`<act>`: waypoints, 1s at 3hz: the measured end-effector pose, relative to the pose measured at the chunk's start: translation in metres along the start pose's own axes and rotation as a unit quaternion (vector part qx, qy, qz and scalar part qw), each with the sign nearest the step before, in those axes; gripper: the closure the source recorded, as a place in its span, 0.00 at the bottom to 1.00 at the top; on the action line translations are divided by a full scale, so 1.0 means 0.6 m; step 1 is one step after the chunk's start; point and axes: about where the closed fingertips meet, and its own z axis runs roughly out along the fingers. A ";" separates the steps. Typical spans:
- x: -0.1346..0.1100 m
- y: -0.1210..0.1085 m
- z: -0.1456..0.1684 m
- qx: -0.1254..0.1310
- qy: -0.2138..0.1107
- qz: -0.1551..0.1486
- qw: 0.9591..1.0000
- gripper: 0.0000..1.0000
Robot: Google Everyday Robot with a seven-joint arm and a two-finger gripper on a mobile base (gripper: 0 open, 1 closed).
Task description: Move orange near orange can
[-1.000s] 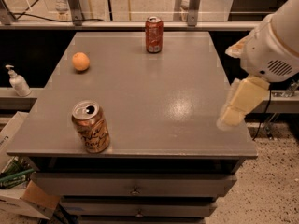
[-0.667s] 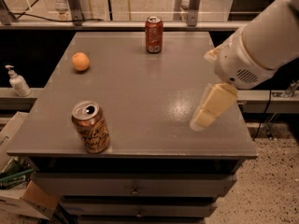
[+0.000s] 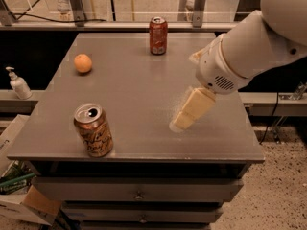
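The orange (image 3: 83, 63) is a small round fruit on the left side of the grey table (image 3: 134, 90), toward the back. The orange can (image 3: 93, 130) stands upright at the table's front left, with a brownish patterned label and a silver top. My gripper (image 3: 184, 116) hangs over the right half of the table, pointing down and to the left, well away from both. It holds nothing that I can see.
A red can (image 3: 158, 35) stands upright at the back middle of the table. A soap pump bottle (image 3: 18, 83) sits on a ledge to the left. Drawers (image 3: 139, 193) lie below the table front. Cardboard boxes (image 3: 19, 202) sit on the floor at left.
My arm has swung left and inward over the table, carrying the gripper from the right edge toward the middle. The orange and both cans have not moved.
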 end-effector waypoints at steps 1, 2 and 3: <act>-0.014 -0.014 0.017 0.016 -0.022 0.011 1.000 0.00; -0.067 -0.043 0.077 0.032 -0.078 0.021 0.996 0.00; -0.116 -0.069 0.128 0.037 -0.123 0.028 0.991 0.00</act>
